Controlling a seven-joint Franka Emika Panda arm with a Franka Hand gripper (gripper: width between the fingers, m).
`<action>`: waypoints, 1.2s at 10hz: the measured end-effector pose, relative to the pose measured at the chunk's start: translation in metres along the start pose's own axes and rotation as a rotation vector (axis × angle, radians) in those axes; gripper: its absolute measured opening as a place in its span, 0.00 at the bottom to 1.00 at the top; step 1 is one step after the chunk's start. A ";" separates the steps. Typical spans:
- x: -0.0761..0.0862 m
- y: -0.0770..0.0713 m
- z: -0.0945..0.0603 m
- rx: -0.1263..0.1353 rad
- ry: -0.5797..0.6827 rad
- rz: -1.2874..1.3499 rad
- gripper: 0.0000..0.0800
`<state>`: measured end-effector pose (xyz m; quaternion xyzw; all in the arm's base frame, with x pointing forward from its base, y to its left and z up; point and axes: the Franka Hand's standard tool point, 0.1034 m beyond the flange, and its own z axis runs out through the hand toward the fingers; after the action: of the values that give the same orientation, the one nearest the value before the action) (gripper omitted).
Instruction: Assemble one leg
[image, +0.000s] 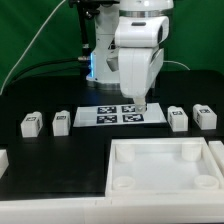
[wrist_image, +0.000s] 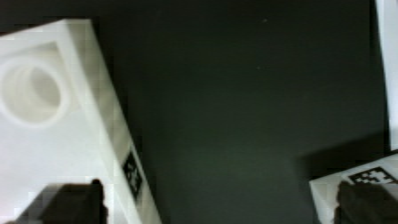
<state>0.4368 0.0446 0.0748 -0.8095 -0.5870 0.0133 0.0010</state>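
arm (image: 105, 30): white, reaching down from above | wrist (image: 138, 35): vertical | tool (image: 140, 104): pointing straight down, tips low | fingers (wrist_image: 71, 203): two dark, seen in wrist view | jaw gap: open

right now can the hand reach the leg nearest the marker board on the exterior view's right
Probably yes: the hand hangs above the bare table by the marker board, and that leg stands beside it with nothing over it.
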 end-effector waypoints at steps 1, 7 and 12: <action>0.000 0.000 0.000 0.000 0.000 0.007 0.81; 0.007 -0.022 0.004 0.009 0.011 0.756 0.81; 0.057 -0.052 0.003 0.025 0.014 1.035 0.81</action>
<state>0.4054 0.1145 0.0712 -0.9939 -0.1095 0.0133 0.0078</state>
